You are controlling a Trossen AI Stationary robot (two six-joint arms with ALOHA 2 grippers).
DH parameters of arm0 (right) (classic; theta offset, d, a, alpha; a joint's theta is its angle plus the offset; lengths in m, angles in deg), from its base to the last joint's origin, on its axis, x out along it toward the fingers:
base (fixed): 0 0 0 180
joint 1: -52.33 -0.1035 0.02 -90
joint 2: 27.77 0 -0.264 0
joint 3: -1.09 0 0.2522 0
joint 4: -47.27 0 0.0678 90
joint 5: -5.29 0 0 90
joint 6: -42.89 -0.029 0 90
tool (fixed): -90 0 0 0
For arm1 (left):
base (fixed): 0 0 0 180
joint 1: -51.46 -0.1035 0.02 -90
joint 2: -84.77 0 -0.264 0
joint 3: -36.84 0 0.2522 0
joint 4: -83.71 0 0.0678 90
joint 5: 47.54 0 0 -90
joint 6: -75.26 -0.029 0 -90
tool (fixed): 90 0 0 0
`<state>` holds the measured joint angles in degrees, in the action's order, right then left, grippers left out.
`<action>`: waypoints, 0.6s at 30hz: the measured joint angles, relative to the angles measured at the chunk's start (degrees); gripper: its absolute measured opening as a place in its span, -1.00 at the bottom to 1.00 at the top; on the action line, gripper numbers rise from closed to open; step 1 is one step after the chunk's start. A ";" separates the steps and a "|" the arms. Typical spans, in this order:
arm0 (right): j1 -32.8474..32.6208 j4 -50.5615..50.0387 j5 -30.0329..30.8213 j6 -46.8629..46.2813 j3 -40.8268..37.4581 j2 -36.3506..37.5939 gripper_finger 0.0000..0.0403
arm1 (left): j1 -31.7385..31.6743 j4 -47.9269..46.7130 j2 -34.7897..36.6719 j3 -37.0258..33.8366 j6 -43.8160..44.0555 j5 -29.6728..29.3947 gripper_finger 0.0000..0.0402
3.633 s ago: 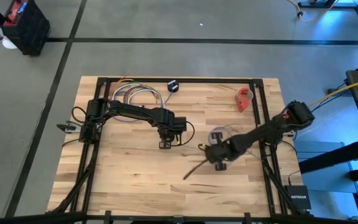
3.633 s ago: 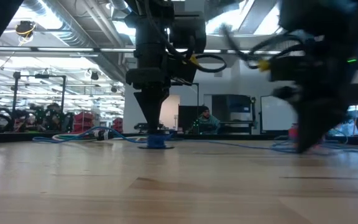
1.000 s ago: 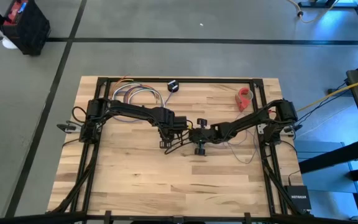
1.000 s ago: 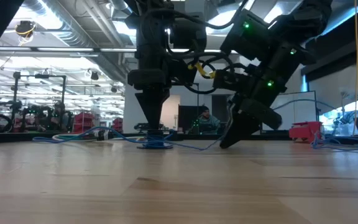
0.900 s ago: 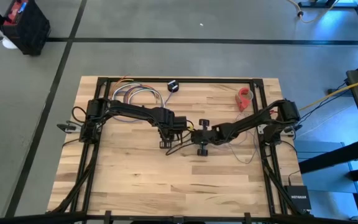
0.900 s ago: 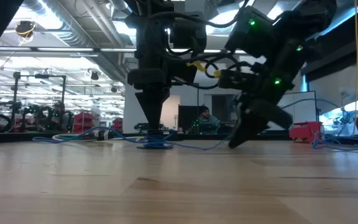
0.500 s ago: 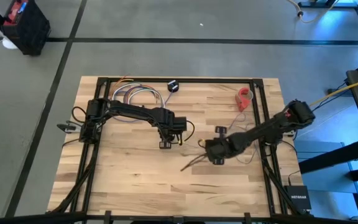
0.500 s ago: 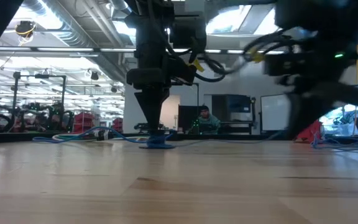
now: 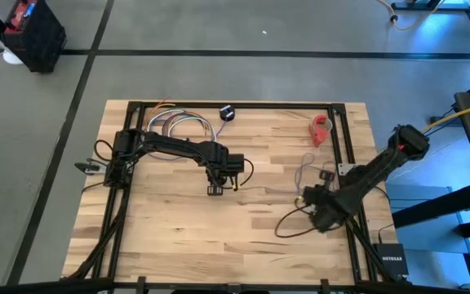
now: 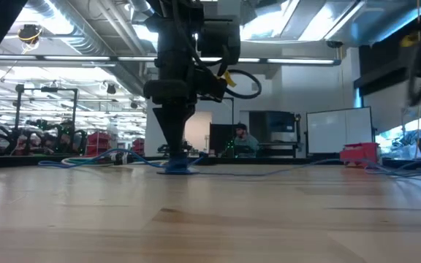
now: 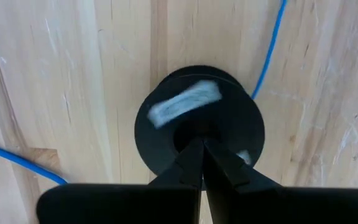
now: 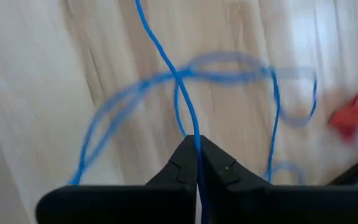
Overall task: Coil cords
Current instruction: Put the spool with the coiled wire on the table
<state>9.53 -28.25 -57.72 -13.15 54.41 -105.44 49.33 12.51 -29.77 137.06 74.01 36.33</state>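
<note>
Left end effector (image 9: 215,189) near centre of the pale wooden plank tabletop (image 9: 170,237), pointing straight down; fingers (image 11: 194,163) pressed together, tips planted on the small black round puck-like disc (image 11: 199,127), pinning it flat on the wood. Thin bluish-lavender cable (image 12: 166,59) runs from the disc (image 10: 175,169) across the boards toward the right side, lying in loose loops (image 9: 304,175) there. Right end effector (image 9: 310,202) low over the right-front part of the tabletop, clenched on the cable, which passes between its closed fingers (image 12: 185,165); a slack dark-looking loop (image 9: 288,224) trails just beside it. Along the far edge: bundle of multicoloured looped wires (image 9: 182,125), a separate black disc (image 9: 227,113), a small red object (image 9: 322,128). Low view: person seated in the room behind (image 10: 241,140).
</note>
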 joint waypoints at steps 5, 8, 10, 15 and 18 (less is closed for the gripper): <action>-6.09 -0.79 -5.31 -14.90 -5.42 8.91 -0.98 | 0.00 -0.09 0.00 0.00 -0.05 0.00 -0.98; -6.73 0.07 -5.02 -17.59 -4.62 11.90 -0.95 | 0.00 -0.09 0.00 0.00 -0.11 0.00 -0.98; -5.99 0.14 -3.83 -18.30 -3.44 12.99 -0.91 | -0.07 -0.05 0.00 0.00 -0.17 0.00 -0.98; -3.49 0.33 6.56 -14.92 0.16 13.06 -0.69 | -0.07 -0.01 0.00 0.00 -0.17 0.00 -0.98; -0.46 0.57 7.80 -10.40 1.79 12.96 -0.45 | -0.07 -0.01 0.00 0.00 -0.17 -0.02 -0.98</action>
<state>9.07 -27.68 -49.91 -23.55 56.20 -92.47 49.26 12.50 -29.77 137.06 73.83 36.31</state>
